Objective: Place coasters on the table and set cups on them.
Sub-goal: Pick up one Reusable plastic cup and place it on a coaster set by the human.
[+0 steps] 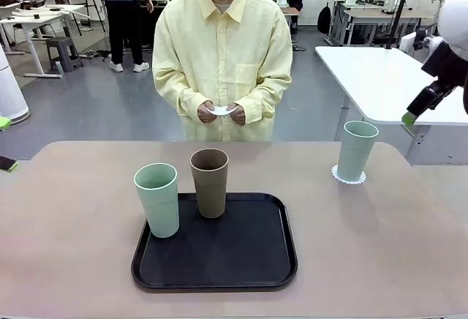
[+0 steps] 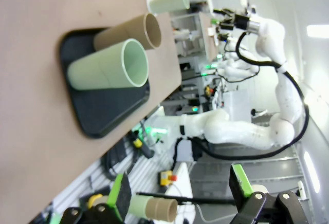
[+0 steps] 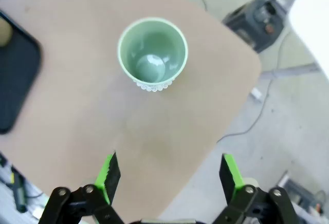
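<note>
The beige-pink table spans the front view, and a black tray lies flat near its robot-side edge. All three cups stand upright, long axis vertical, with the wide mouth up and the matte walls tapering to the base. The near mint cup stands at the tray's left edge and the brown cup at its far edge; they are just beside each other, not touching. The far mint cup stands well apart on the table's right side.

The left wrist view is rolled, so the two tray cups look as if they lie sideways. The left gripper is spread wide and holds nothing. The right gripper hangs over bare table, jaws wide and empty, and its view looks straight down into the far mint cup to its pale bottom.

A white coaster with a scalloped rim sits under that cup. In the front view the person's hands pinch a second coaster at waist height, beyond the table's far edge
</note>
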Tool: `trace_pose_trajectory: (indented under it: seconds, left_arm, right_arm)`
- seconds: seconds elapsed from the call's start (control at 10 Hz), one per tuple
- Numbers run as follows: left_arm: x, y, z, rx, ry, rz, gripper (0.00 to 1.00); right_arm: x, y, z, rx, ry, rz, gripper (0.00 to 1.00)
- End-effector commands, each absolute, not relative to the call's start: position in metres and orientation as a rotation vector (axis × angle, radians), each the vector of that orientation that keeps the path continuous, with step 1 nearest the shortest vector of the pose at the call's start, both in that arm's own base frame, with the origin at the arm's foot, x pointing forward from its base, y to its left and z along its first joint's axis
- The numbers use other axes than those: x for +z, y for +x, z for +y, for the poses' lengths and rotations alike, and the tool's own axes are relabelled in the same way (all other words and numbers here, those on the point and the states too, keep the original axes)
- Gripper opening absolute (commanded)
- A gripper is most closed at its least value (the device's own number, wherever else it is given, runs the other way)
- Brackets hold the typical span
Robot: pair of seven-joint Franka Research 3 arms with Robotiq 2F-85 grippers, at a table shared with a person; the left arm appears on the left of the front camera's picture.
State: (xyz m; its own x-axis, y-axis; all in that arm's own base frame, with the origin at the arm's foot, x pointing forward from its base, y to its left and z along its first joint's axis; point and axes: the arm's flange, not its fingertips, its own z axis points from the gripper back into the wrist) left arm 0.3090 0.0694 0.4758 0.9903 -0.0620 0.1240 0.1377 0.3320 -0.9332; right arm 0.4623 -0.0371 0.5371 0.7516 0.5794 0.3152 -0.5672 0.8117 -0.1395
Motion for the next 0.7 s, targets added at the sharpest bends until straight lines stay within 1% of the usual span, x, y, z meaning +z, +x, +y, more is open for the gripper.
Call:
trace_pose_trajectory:
  seconds: [0.0,0.1,0.2,0.3,0.6]
  left_arm:
    - [0.477,0.308,0.070,-0.139,-1.234,-0.080,1.00]
    - [0.477,0.308,0.070,-0.139,-1.234,-0.080,1.00]
    - [0.477,0.308,0.070,-0.139,-1.234,-0.080,1.00]
    - [0.477,0.308,0.070,-0.139,-1.234,-0.080,1.00]
    - [0.477,0.308,0.070,-0.139,-1.234,-0.080,1.00]
  right_arm:
    - [0.548,0.456,-0.017,0.579,-0.141,-0.303,1.00]
    - [0.553,0.455,-0.008,0.565,-0.161,-0.303,1.00]
    - [0.556,0.459,-0.003,0.572,-0.121,-0.291,1.00]
    - [0.555,0.454,-0.015,0.584,-0.123,-0.342,1.00]
    - [0.555,0.454,-0.015,0.584,-0.123,-0.342,1.00]
